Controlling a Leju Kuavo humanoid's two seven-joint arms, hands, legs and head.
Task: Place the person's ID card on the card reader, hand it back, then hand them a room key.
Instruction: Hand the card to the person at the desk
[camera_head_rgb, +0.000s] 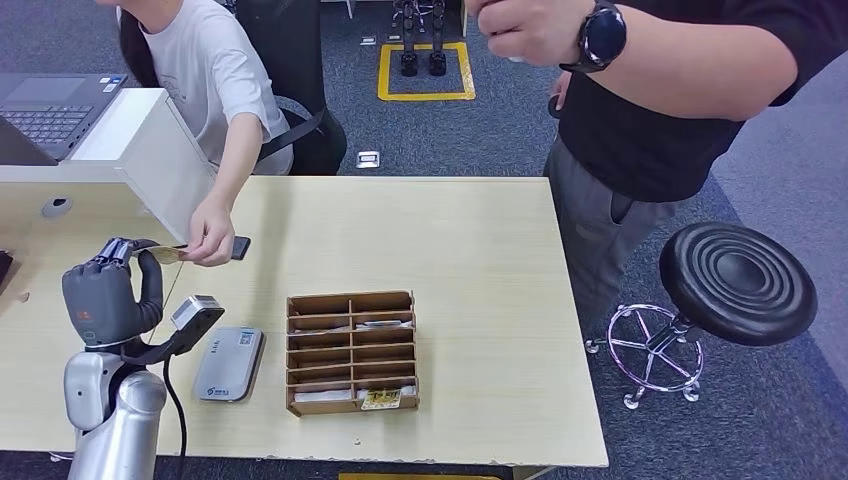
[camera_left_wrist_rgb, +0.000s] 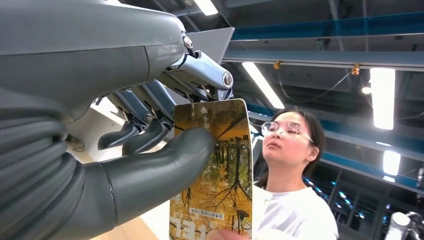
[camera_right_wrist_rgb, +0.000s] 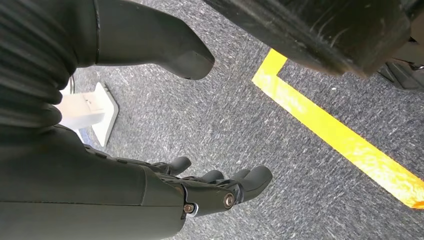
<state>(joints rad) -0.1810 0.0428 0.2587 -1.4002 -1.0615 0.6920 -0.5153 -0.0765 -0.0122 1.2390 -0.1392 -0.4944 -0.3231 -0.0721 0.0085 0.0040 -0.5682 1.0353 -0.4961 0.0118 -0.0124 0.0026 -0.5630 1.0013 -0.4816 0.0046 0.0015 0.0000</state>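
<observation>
The room key card (camera_left_wrist_rgb: 220, 170), yellow with a picture of autumn trees, is pinched between the thumb and fingers of my left hand (camera_left_wrist_rgb: 100, 150). In the head view my left hand (camera_head_rgb: 110, 290) is raised over the table's left side, and the card (camera_head_rgb: 162, 253) sticks out toward the seated person's hand (camera_head_rgb: 210, 240), which grips its far end. The grey card reader (camera_head_rgb: 229, 363) lies flat on the table just right of my left arm. A wooden divided box (camera_head_rgb: 351, 352) holds room key cards in its slots. My right hand (camera_right_wrist_rgb: 150, 200) hangs over the carpet, fingers apart and empty.
A small dark object (camera_head_rgb: 240, 247) lies on the table near the seated person. A laptop (camera_head_rgb: 45, 105) sits on a white stand at the back left. A second person (camera_head_rgb: 650, 100) stands at the table's right end beside a black stool (camera_head_rgb: 738, 283). The wooden table (camera_head_rgb: 480, 260) stretches right.
</observation>
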